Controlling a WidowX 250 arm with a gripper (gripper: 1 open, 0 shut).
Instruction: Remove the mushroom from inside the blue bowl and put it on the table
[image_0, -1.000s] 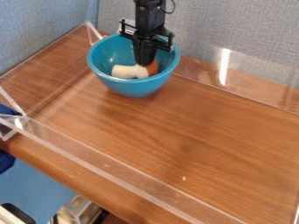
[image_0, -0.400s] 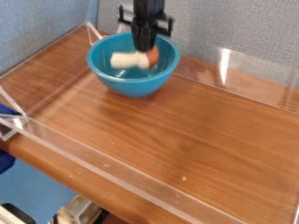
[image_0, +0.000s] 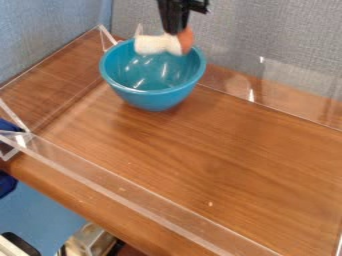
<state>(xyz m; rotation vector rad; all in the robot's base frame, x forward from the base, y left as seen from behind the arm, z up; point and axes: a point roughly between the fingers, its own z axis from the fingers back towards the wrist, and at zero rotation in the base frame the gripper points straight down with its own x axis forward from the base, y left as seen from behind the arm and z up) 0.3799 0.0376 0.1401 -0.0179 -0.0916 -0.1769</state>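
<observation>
Overhead, the end effector (image_0: 175, 37) clasps the mushroom (image_0: 159, 44), hanging clear above the blue bowl (image_0: 144, 99).

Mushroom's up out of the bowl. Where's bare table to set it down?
The table is bare everywhere in front of the blue bowl, out to the near clear wall, and to its right. Only the back-left corner around the bowl is crowded.

Bowl (image_0: 151, 80): blue plastic, smooth, glossy inside w/ bright highlights. Table (image_0: 201, 150): wood-grain top, polished, soft sheen. Walls (image_0: 294, 85): clear acrylic, see-thru, shiny at edges. Mushroom (image_0: 156, 45): smooth, matt-ish, prob. plastic; too small to be sure. Gripper (image_0: 174, 37): black, matt; material can't tell. Backdrop (image_0: 54, 25): grey-blue, rough cloth-like texture, no shine.
</observation>
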